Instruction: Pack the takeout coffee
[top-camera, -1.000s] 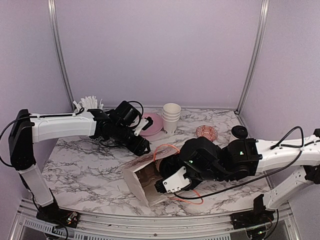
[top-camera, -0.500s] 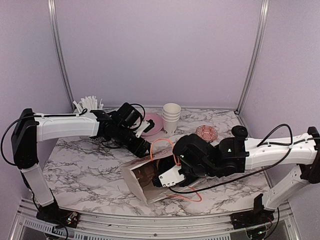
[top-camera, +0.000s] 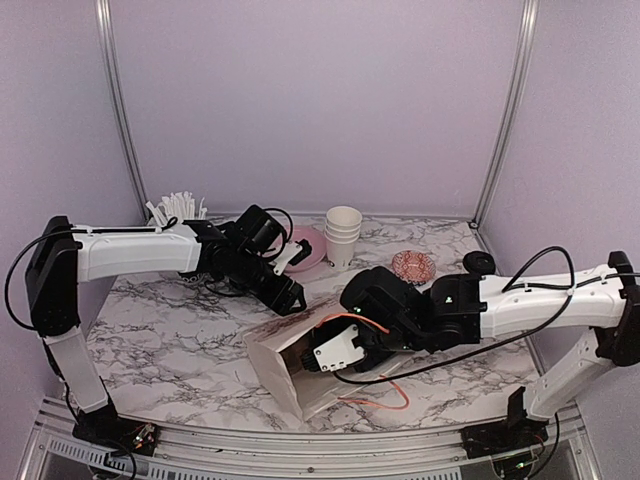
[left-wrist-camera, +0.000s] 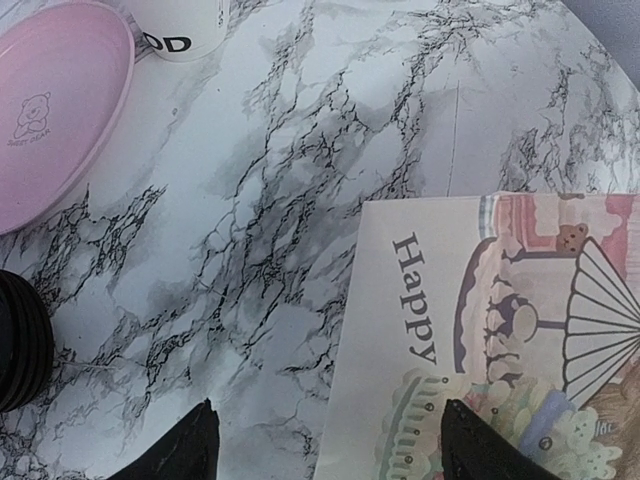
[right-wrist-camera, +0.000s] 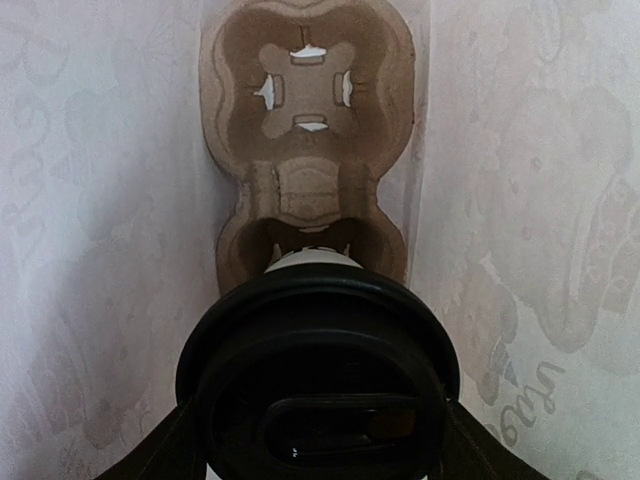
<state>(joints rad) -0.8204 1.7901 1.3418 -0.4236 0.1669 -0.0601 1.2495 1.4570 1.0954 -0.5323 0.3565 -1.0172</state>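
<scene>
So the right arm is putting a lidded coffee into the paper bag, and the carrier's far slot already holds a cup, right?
Not quite. The right wrist view shows the far slot of the cardboard carrier empty. The right gripper does hold the lidded coffee inside the paper bag.

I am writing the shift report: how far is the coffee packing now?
Done: the carrier sits deep in the bag, far slot empty. In hand: the right gripper holds one lidded cup at the near slot. To do: seat it, then pack the second cup standing behind the right arm. The left gripper is open over the bag's edge.
</scene>
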